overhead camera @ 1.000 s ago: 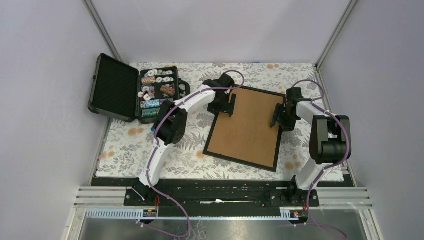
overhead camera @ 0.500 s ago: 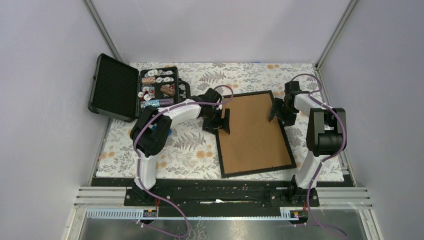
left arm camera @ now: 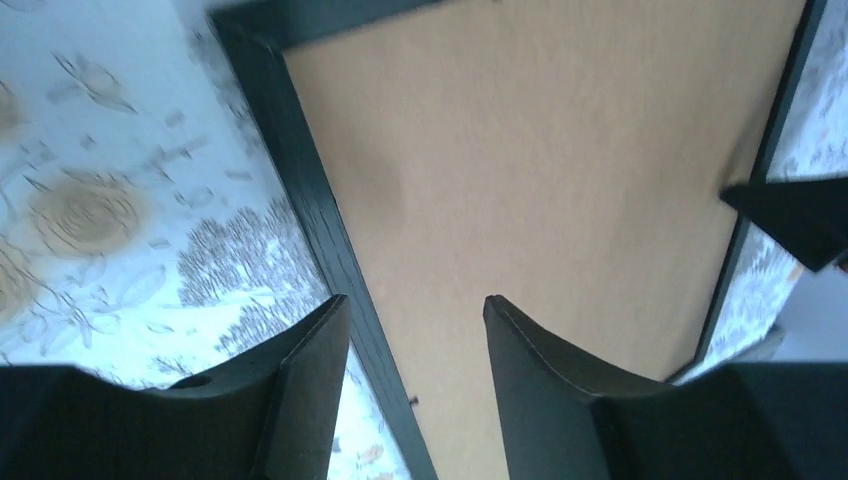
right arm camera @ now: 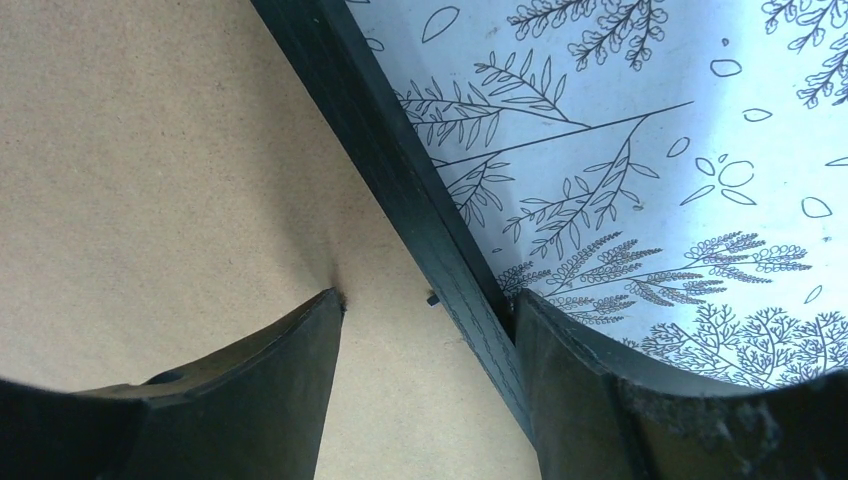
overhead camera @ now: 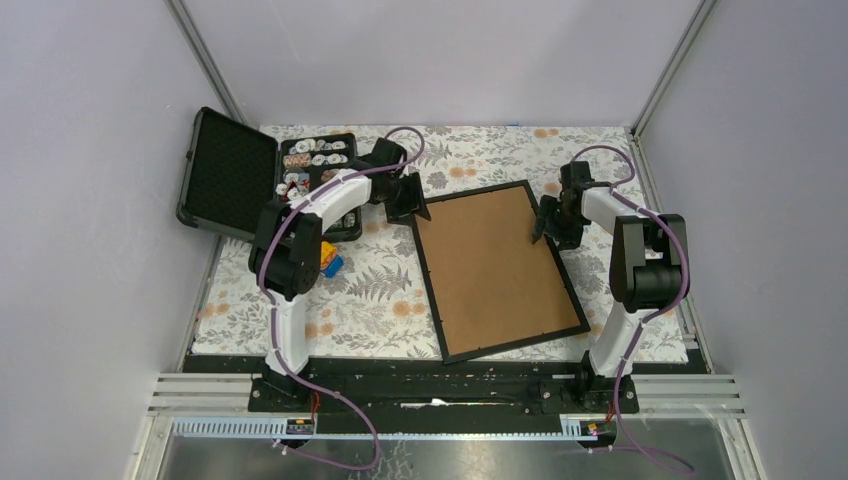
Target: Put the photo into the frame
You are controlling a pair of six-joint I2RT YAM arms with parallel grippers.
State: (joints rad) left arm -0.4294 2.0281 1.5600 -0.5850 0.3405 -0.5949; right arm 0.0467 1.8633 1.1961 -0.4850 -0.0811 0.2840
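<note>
While the left pincer hovers open astride the far left corner of the frame, which lies back up toward the right edge of the bench, long axis far to near, we find the right pincer open astride its right moulding, lower and nearer; no photo shows.

I note a robotics lab cell. Plain wall panels on aluminium posts enclose a table with a near mounting rail.
</note>
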